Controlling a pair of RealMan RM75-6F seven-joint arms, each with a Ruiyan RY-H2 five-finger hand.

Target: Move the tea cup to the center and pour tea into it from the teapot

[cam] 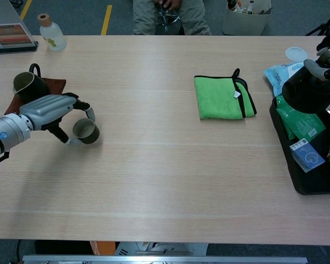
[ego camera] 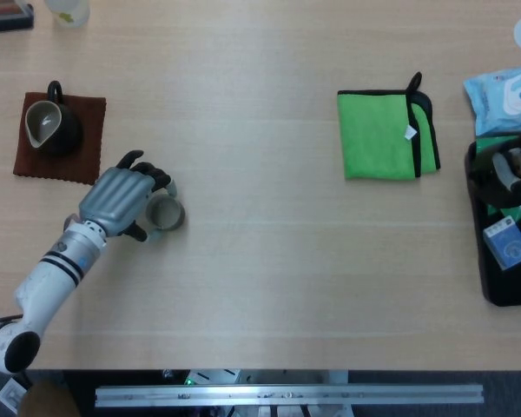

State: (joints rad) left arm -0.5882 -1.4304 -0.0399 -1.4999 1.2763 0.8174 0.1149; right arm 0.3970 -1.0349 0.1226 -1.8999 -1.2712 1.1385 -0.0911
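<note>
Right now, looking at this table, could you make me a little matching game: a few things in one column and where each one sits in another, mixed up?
Things:
1. tea cup
2. teapot
3. green cloth
4. blue box

Places:
A. in the black tray at the table's right edge
B. on the brown mat
C. held by the left hand
D. flat on bare table, right of centre

Pairs: 1-C, 2-B, 3-D, 4-A
</note>
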